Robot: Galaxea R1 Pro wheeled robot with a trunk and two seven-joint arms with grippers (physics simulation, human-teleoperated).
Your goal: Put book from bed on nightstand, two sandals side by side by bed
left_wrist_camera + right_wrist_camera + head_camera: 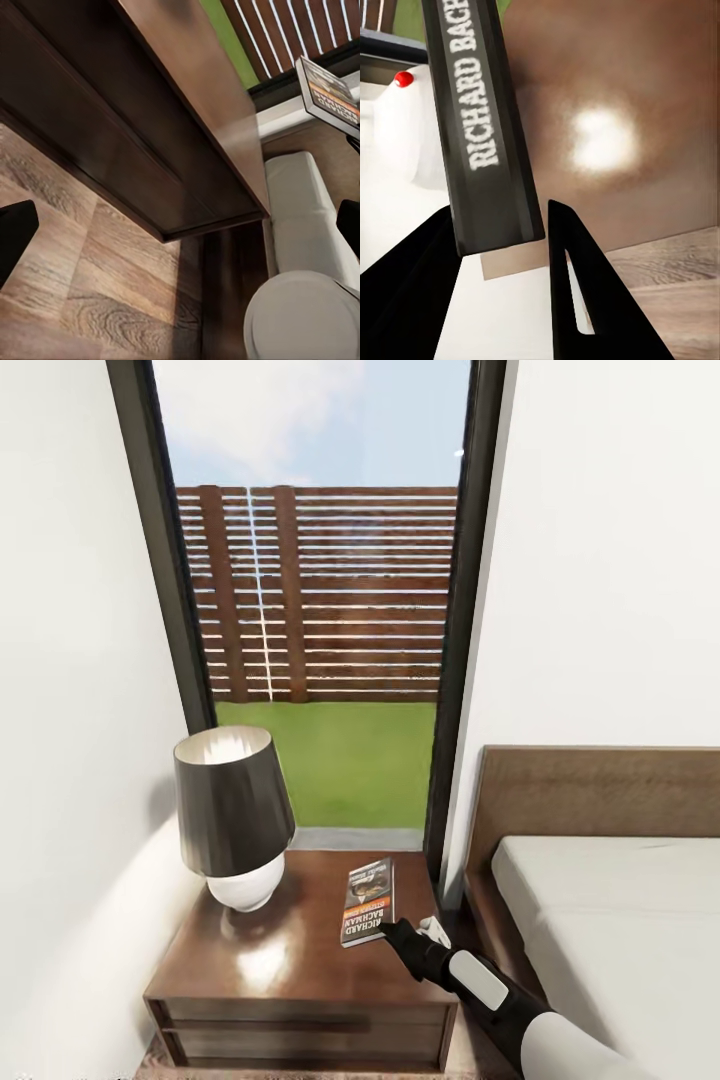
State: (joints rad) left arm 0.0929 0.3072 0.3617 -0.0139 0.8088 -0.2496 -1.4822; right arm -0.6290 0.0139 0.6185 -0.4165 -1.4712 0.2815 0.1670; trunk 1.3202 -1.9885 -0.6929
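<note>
The bed (610, 900) stands right of the nightstand (300, 960). The right end effector (392, 932) grips the book (368, 901) over the nightstand top, beside the lamp (232, 815). Next, I judge, lower and release it.

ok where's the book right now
In the head view the book is held in the right gripper over the nightstand's right half, right of the lamp and left of the bed.

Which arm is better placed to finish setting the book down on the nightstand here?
The right. Its gripper already holds the book by its lower end, above the nightstand beside the lamp. The left wrist view looks down at the nightstand from above.
</note>
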